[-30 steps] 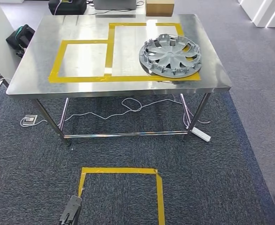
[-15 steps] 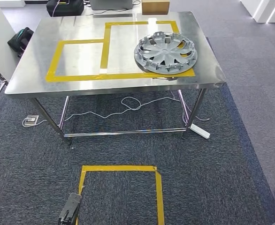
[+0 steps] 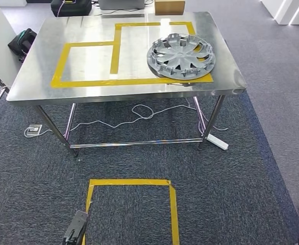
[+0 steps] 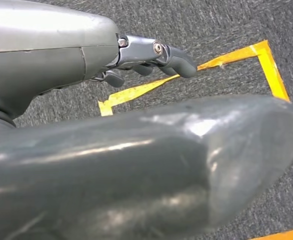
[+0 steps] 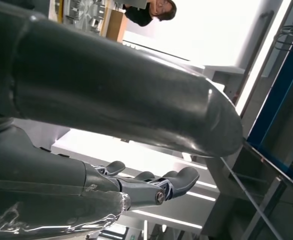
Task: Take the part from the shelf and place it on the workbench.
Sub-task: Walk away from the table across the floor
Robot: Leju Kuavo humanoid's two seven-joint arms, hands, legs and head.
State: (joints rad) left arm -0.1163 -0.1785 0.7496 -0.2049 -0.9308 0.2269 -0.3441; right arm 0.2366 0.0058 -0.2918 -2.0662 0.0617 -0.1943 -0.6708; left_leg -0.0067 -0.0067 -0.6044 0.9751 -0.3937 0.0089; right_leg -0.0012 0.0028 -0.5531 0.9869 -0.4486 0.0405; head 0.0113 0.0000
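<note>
The part, a silver hubcap [image 3: 181, 56], lies flat on the steel workbench [image 3: 36, 76], at its right end inside a yellow taped frame. No hand touches it. My left hand [image 3: 75, 232] hangs low at the bottom of the head view, above the carpet. In the left wrist view the left hand [image 4: 152, 52] holds nothing, and its fingers reach out over the yellow floor tape. My right hand [image 5: 152, 185] is empty too, its fingers stretched out and apart in the right wrist view.
A yellow taped square [image 3: 132, 204] marks the carpet in front of the bench. White cables [image 3: 140, 115] and a power strip [image 3: 217, 144] lie under it. A black bag [image 3: 23, 41] sits to its left and a cardboard box [image 3: 170, 6] behind. A person [image 5: 148, 10] stands beyond the bench.
The whole picture has shifted a little, so the camera has moved; the bench now sits slightly higher and further left. The hubcap stays where it was on the bench. Both hands remain empty.
</note>
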